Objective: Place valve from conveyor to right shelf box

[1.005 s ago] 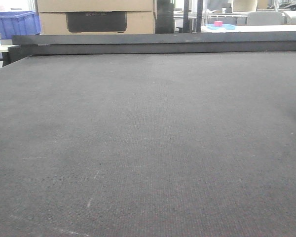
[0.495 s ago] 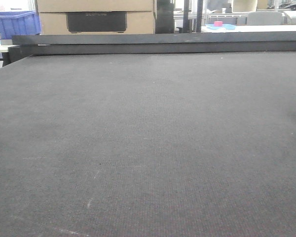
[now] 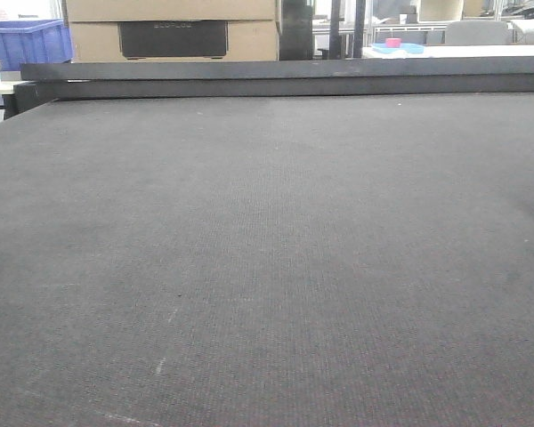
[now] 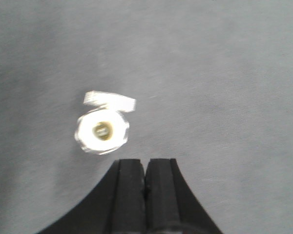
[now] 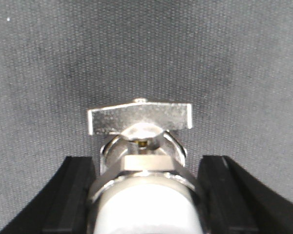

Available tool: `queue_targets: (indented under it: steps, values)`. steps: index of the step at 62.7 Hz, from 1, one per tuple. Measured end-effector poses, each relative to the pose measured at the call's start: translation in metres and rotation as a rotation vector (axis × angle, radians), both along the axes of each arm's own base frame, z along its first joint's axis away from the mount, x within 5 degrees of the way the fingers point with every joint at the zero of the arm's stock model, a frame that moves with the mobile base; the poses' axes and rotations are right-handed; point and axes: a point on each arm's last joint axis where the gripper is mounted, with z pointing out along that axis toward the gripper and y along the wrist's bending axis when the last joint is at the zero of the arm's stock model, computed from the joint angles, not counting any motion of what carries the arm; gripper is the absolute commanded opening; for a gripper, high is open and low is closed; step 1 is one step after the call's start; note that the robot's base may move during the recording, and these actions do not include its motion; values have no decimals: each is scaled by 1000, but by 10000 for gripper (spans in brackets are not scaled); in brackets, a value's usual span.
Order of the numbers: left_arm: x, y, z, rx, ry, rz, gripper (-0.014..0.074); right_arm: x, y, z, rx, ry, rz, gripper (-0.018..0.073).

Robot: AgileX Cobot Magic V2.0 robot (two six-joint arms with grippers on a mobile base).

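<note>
In the right wrist view a shiny metal valve (image 5: 144, 161) with a flat handle bar (image 5: 139, 118) sits between the black fingers (image 5: 80, 195) of my right gripper (image 5: 146, 168). The fingers touch its body on both sides, over the conveyor (image 5: 234, 58). In the left wrist view a second bright metal valve (image 4: 102, 129) stands on the belt, ahead and left of my left gripper (image 4: 145, 165), whose jaws are closed together and empty. The front view shows mostly the dark grey belt (image 3: 267, 249). No valve or gripper shows there. The right shelf box is out of view.
A black edge rail (image 3: 285, 76) runs along the belt's far side. Behind it stand a cardboard box (image 3: 173, 36), a blue bin (image 3: 27, 40) at the far left, and a table with a blue tray (image 3: 399, 46) at the far right.
</note>
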Motion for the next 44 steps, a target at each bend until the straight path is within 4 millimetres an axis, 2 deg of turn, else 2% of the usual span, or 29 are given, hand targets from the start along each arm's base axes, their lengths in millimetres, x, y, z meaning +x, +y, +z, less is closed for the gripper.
queue_targets:
  steps: [4, 7, 14, 18, 24, 28, 44]
  values:
    - [-1, 5, -1, 24, 15, -16, -87, 0, 0, 0, 0, -1, 0, -162]
    - [0, 8, -3, 44, 28, -38, -25, 0, 0, 0, 0, -2, 0, -162]
    - [4, 11, -10, 76, 67, -84, 204, 0, 0, 0, 0, -3, 0, -162]
    - [10, 11, -15, 81, 97, -99, 368, 0, 0, 0, 0, -3, 0, -162]
    - [22, 11, -22, 85, 154, -117, 507, 0, 0, 0, 0, -5, 0, -162]
    - [32, 12, -26, 101, 188, -137, 542, 0, 0, 0, 0, -5, 0, -162]
    - [66, 13, -52, 124, 292, -184, 536, 1, 0, 0, 0, -7, 0, -162]
